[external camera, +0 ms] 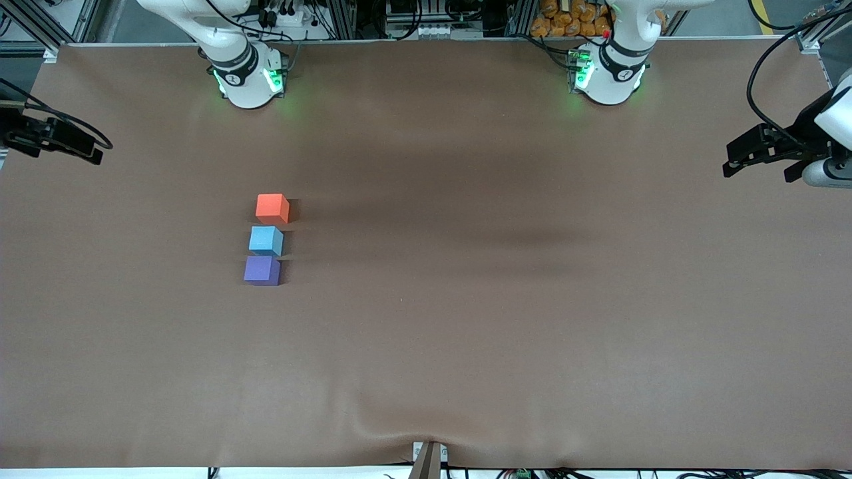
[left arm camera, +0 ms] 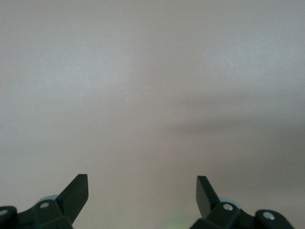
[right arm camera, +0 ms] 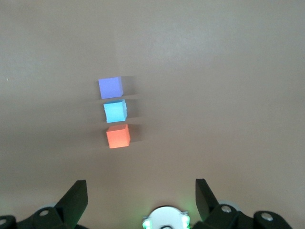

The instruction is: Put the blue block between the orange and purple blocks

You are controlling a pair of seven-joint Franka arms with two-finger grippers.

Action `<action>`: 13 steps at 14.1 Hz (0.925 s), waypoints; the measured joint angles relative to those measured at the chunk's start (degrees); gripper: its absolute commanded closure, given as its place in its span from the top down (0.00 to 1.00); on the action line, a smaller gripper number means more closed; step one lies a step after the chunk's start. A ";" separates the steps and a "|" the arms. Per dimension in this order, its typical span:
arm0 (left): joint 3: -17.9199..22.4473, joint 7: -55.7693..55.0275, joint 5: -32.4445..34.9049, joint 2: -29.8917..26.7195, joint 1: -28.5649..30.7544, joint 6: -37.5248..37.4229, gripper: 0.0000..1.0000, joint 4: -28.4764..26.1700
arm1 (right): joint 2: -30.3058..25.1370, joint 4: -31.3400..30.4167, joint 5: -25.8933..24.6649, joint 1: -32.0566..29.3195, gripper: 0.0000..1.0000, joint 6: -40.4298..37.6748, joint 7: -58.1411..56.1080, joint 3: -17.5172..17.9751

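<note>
Brown matte table [external camera: 466,332]: blue block [external camera: 266,239] between orange and purple blocks [external camera: 272,207]; both tools gape.

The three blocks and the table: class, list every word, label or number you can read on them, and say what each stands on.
None can be read.
orange block: plain faces, no text.
blue block: plain, no text.
purple block: plain, no text.
table: bare brown cover, no marks.

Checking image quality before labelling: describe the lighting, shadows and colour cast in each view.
Front view: even light, soft dark bands across the brown table, short shadows beside the orange block, blue block and purple block. Left wrist view: washed-out, greyish, soft. Right wrist view: paler cast, faint block shadows.
</note>
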 measured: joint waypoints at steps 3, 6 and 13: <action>0.04 0.00 0.00 0.06 0.00 0.00 1.00 0.00 | -0.65 -2.62 -0.01 -0.57 1.00 1.32 -5.11 -2.82; 0.05 0.00 0.00 0.31 0.00 0.08 1.00 0.00 | -2.60 -6.04 -0.02 -0.74 1.00 3.54 -5.47 -3.08; -0.52 0.04 0.92 0.51 -0.48 1.36 1.00 0.01 | -6.31 -11.23 -0.31 -0.73 1.00 6.41 -5.48 -2.80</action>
